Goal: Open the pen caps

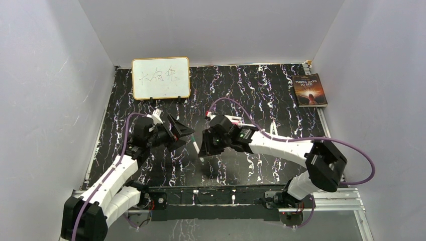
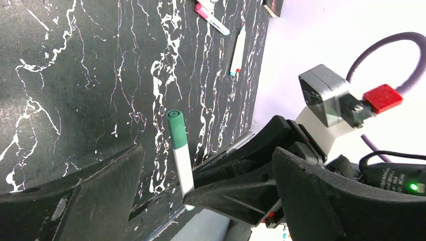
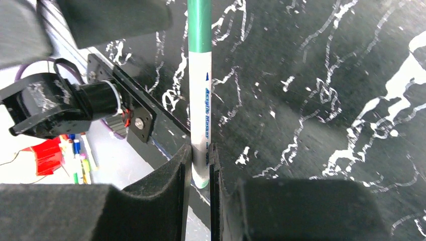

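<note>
One slim white-barrelled pen (image 3: 206, 110) clamped in right gripper (image 3: 200, 153).
Green plastic cap (image 2: 177, 128) on, at left gripper's (image 1: 185, 137) spread jaws; pink-capped pen (image 2: 213, 20) beyond.

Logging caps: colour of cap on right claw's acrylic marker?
Green cap on acrylic marker; best in right wrist view.

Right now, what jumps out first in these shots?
The right gripper pinches a green-capped pen by its white barrel mid-table, cap on, with the left gripper wide open facing it. A scribbled-on whiteboard stands at the back left; a book lies back right.
</note>
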